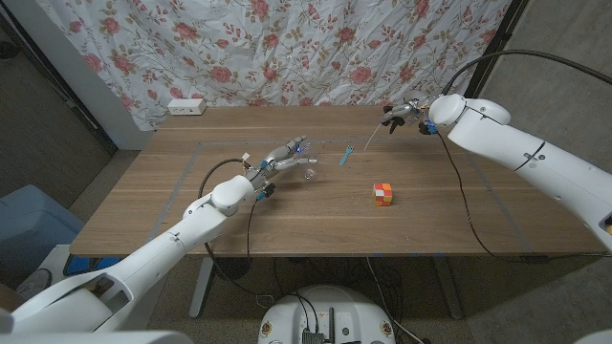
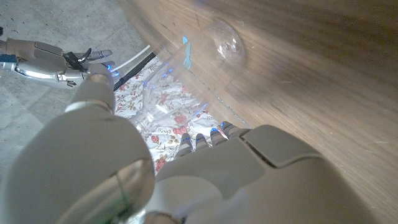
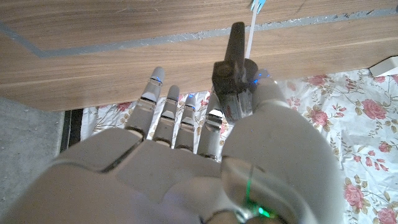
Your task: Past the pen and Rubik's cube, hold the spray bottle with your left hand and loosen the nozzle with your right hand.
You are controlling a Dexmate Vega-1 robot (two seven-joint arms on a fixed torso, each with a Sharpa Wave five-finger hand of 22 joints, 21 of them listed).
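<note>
The left hand [image 1: 287, 156] is open beside a clear spray bottle [image 1: 304, 172] near the middle of the wooden table [image 1: 143, 191], and in the left wrist view the bottle body [image 2: 186, 87] looks transparent and thin-walled, with its rounded base toward the table. It appears empty, so I judge it light, slick and easy to dent; a grip around the mid-body seems right, firm but not crushing. Over at the far right side, the right hand [image 1: 406, 115] pinches the black nozzle [image 3: 233, 78], already off the bottle, raised above the table with a thin white dip tube [image 1: 371, 139] trailing down and toward the centre. That piece is stiff at the head and floppy along the tube, best held by the head. The nozzle's long axis runs along the tube, slanting from the hand down toward the table's middle. The blue pen [image 1: 345, 157] and the Rubik's cube [image 1: 383, 194] lie between the two hands, the cube nearer the robot.
</note>
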